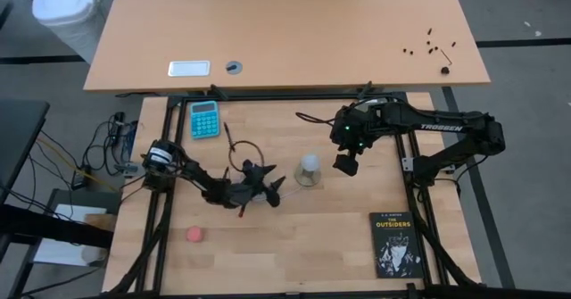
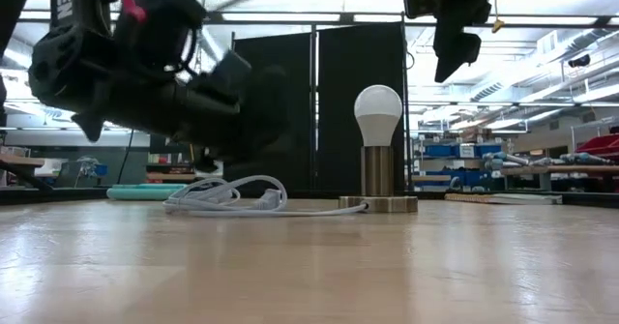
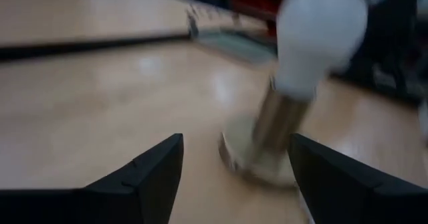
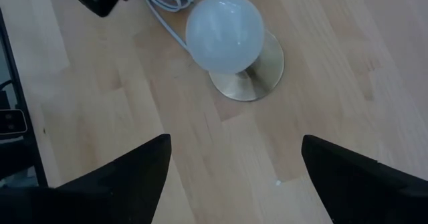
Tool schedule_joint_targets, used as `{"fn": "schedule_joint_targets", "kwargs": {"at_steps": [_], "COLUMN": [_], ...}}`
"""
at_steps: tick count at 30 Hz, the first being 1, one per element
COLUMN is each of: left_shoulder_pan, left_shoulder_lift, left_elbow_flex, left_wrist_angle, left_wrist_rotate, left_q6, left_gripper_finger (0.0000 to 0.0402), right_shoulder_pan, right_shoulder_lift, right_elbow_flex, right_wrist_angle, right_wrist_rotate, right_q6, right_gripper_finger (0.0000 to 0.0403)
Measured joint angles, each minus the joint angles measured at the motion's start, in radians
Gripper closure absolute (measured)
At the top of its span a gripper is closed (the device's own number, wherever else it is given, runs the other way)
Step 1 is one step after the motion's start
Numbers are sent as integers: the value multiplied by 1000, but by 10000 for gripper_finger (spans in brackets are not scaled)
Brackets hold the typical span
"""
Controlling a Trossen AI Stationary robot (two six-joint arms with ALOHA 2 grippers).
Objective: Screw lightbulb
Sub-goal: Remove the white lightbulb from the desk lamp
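Observation:
The white frosted lightbulb [image 2: 378, 111] stands upright, its base sunk in the brass socket [image 2: 377, 170], whose round disc [image 4: 257, 70] rests on the table with a white cord [image 2: 232, 196] trailing away. It also shows in the high view [image 1: 309, 166]. My left gripper [image 1: 275, 192] is open, low over the table just left of the socket, which stands ahead of its fingers in the left wrist view [image 3: 267, 144]. My right gripper [image 1: 346, 163] is open, raised above and right of the bulb [image 4: 224, 31].
A teal calculator [image 1: 204, 119] lies at the far left, a pink ball [image 1: 194, 235] near the front left, a black book [image 1: 396, 244] at the front right. A second table [image 1: 285, 31] stands beyond.

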Motion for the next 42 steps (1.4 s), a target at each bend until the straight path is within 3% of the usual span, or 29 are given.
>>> {"fn": "schedule_joint_targets", "kwargs": {"at_steps": [6,18,33,42], "left_shoulder_pan": [71,141,148,148], "left_shoulder_lift": [1,2,5,100], "left_elbow_flex": [38,99,120,146], "left_wrist_angle": [-157,-196,-169,-19], "left_wrist_rotate": [174,326,337,337], "left_q6": [18,119,174,171], "left_gripper_finger": [141,142,142,142], "right_shoulder_pan": [-11,-44,-75,-75], "right_shoulder_lift": [0,-16,-23,-23], "right_elbow_flex": [0,0,0,0], "right_wrist_angle": [-1,-10,-20,-22], "right_wrist_rotate": [1,7,8,8], "right_q6": [-8,-43,-61,-58], "right_gripper_finger": [57,57,57,57]}}
